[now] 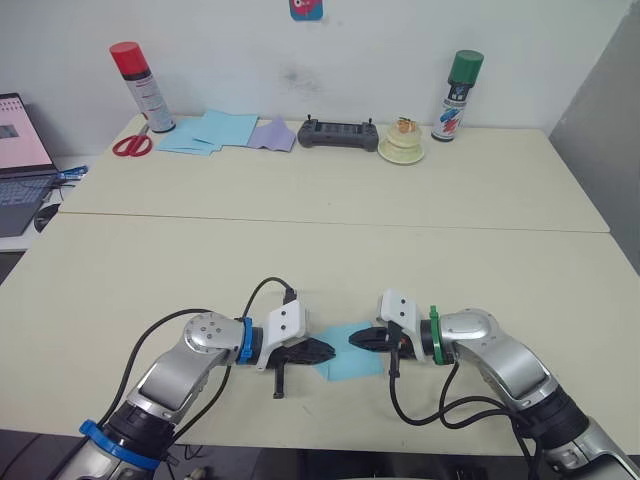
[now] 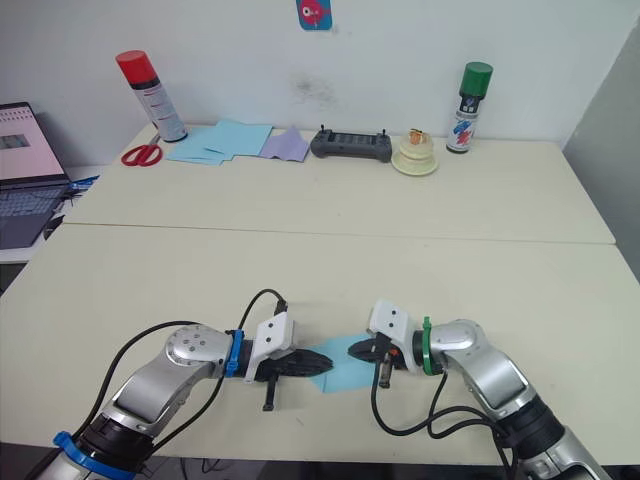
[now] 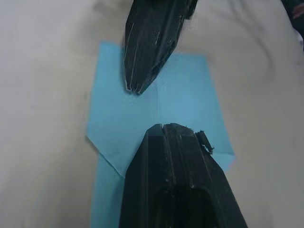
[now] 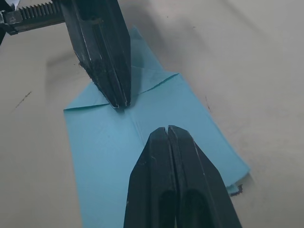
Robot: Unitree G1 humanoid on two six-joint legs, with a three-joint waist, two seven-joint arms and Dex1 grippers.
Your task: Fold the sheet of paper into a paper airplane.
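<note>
Light blue, thin creased sheet of paper [image 1: 345,363] lies flat at the cream table's [image 1: 320,260] near edge under my left gripper [image 1: 322,349] and right gripper [image 1: 360,340], both pressed together, tips pinning its centre crease; I judge the next fold needs an edge lifted.

Both arms reach in low toward the sheet of paper [image 1: 345,362], forearms angled inward so the two tools face each other tip to tip. The left tool [image 1: 322,350] comes at the sheet from its left side, fingers pinched together, tip resting on the paper. The right tool [image 1: 358,339] comes from the sheet's right side, fingers also closed tight, tip down on the paper. The two tips sit near each other over the sheet's middle, apart.
</note>
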